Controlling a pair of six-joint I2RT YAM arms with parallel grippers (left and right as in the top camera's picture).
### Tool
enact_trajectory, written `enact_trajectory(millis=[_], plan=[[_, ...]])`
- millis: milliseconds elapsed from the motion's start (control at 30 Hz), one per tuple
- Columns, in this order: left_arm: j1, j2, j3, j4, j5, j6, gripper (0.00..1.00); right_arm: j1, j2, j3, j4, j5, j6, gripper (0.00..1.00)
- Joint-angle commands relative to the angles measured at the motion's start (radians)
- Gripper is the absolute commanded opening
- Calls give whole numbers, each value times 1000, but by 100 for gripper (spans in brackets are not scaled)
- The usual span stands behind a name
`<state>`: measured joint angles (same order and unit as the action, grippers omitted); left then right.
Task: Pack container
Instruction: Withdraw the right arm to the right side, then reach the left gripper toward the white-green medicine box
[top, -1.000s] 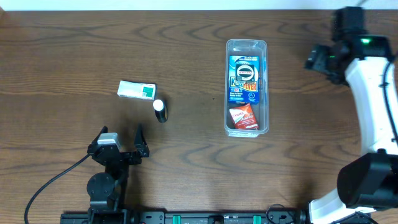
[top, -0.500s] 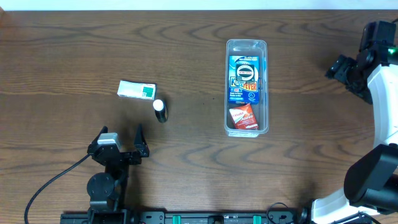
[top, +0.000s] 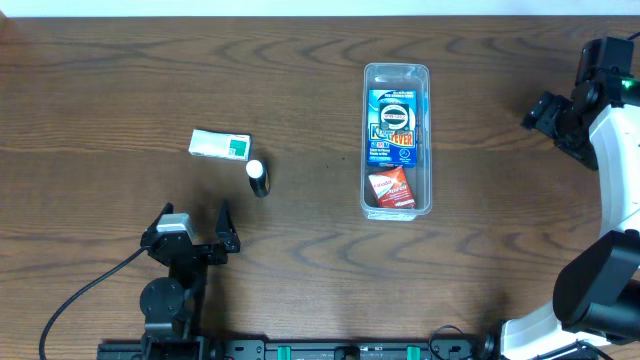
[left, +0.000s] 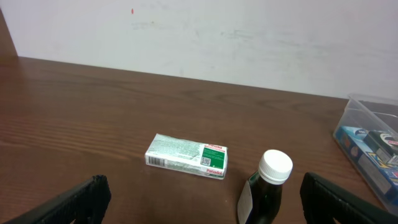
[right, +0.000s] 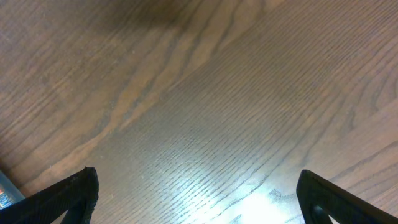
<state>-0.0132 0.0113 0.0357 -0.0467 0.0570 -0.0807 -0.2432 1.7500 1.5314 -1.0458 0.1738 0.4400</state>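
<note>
The clear plastic container (top: 397, 75) lies at centre right of the table and holds a blue packet (top: 396, 125) and a red packet (top: 390, 187); its corner shows in the left wrist view (left: 367, 118). A white-and-green box (top: 220, 145) (left: 186, 156) and a dark bottle with a white cap (top: 258, 178) (left: 267, 186) lie left of it. My left gripper (top: 195, 228) (left: 199, 202) is open and empty, near the front edge, just short of the bottle. My right gripper (top: 548, 118) (right: 199, 196) is open and empty over bare wood, right of the container.
A white wall (left: 217, 37) runs behind the table's far edge. The left arm's base and cable (top: 90, 290) sit at the front left. The right arm's white links (top: 612, 180) run down the right side.
The right gripper moved right, away from the container, between one second and half a second ago, then held still. The left arm and the objects have not moved.
</note>
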Motion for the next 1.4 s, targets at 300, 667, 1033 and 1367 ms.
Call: enact_trajectory(millis=[300,667,1033,1367], plan=[[5,31,150,6,171,-48,98,-5,3,-6,2,1,0,99],[5,747,943,-772,221,-3,98,-5,3,-6,2,1,0,99],[5,1171,1421,-1043,78,-438,98,-5,3,-6,2,1,0,99],[7,1402,1674,-1148,190,-597,98,-5,3,-6,2,1,0,99]])
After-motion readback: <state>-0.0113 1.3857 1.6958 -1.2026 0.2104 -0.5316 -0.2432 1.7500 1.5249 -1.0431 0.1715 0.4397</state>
